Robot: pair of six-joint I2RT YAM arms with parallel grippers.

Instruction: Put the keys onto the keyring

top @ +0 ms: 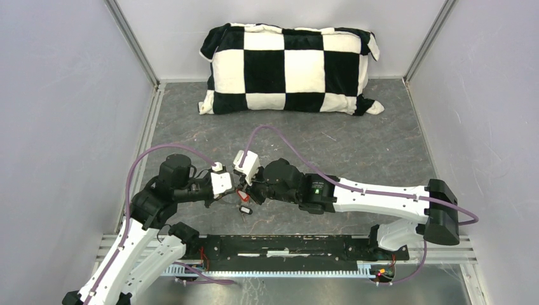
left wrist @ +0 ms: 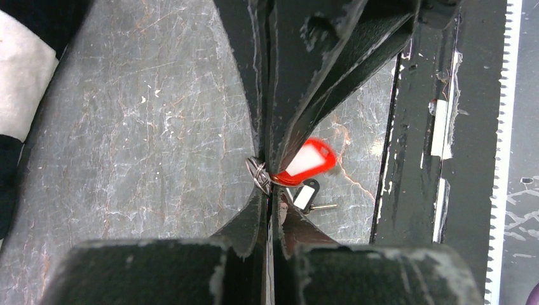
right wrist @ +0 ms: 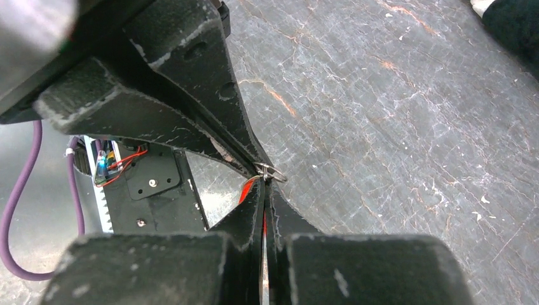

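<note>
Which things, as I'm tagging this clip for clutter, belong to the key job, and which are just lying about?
Part of the job:
red key
black key
keyring
left claw and right claw, both shut, tips meeting at the ring

Just lying about:
checkered pillow at the far wall

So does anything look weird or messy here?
Nothing's spilled or broken. The oddest thing is the big black-and-white checkered pillow at the back of the scratched grey table; it has nothing to do with keys. The red plastic key tag looks smeared, probably swinging.
</note>
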